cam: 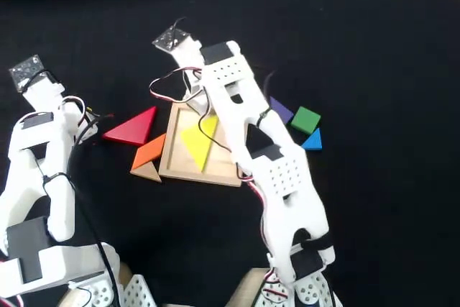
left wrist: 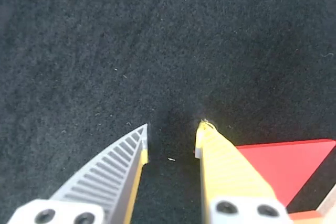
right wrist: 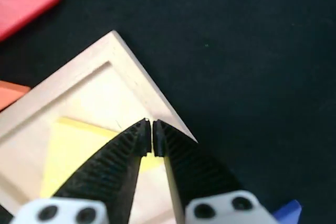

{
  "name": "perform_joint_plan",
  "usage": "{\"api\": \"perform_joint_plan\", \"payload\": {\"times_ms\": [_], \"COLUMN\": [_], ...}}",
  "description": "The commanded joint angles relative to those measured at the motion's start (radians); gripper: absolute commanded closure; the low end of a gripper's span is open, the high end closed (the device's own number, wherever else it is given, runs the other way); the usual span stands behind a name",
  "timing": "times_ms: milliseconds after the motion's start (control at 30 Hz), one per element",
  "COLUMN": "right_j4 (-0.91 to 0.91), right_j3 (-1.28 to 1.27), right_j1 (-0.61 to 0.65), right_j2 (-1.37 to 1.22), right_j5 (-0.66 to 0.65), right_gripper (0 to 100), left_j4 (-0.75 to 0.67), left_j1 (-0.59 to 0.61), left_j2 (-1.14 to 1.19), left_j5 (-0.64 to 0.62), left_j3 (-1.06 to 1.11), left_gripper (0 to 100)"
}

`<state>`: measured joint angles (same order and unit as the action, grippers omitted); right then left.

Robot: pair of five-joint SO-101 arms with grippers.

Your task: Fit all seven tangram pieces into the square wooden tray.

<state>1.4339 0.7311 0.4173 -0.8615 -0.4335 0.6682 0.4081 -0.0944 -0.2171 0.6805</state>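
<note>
Black cloth (cam: 359, 48) bears pale square tray (cam: 195, 175); right end effector (right wrist: 152, 136) closed, left end effector (left wrist: 173, 132) spread.

The tabletop (cam: 374, 55) is covered with a black, felt-like cloth. Near its middle lies the square wooden tray (cam: 198, 176), flat on the cloth. On one side of the tray there are three pieces: a red triangle (cam: 133, 129) a little apart from the tray, an orange piece (cam: 149, 151) against the tray's edge, and a pale wooden triangle (cam: 147, 172) just below the orange one, at the tray's corner. On the other side lie a purple piece (cam: 280, 111), partly hidden, a green square (cam: 305, 119) just beside it, and a small blue triangle (cam: 313, 140) near the green one.
</note>
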Motion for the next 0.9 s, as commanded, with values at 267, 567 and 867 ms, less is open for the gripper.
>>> {"api": "perform_joint_plan", "payload": {"times_ms": [267,567,867], "right_j4": [0.063,0.172,0.295], "right_j3": [0.065,0.065,0.065], "right_j1": [-0.006,-0.06,-0.063], "right_j2": [-0.035,-0.035,-0.031], "right_j5": [-0.012,-0.029,-0.078], "right_gripper": [98.8,98.8,98.8], "left_j4": [-0.012,-0.012,-0.012], "left_j1": [-0.015,-0.013,-0.013], "left_j2": [-0.014,-0.014,-0.014], "left_j5": [-0.003,-0.003,-0.003], "left_j3": [-0.007,-0.007,-0.007], "left_gripper": [84,84,84]}}
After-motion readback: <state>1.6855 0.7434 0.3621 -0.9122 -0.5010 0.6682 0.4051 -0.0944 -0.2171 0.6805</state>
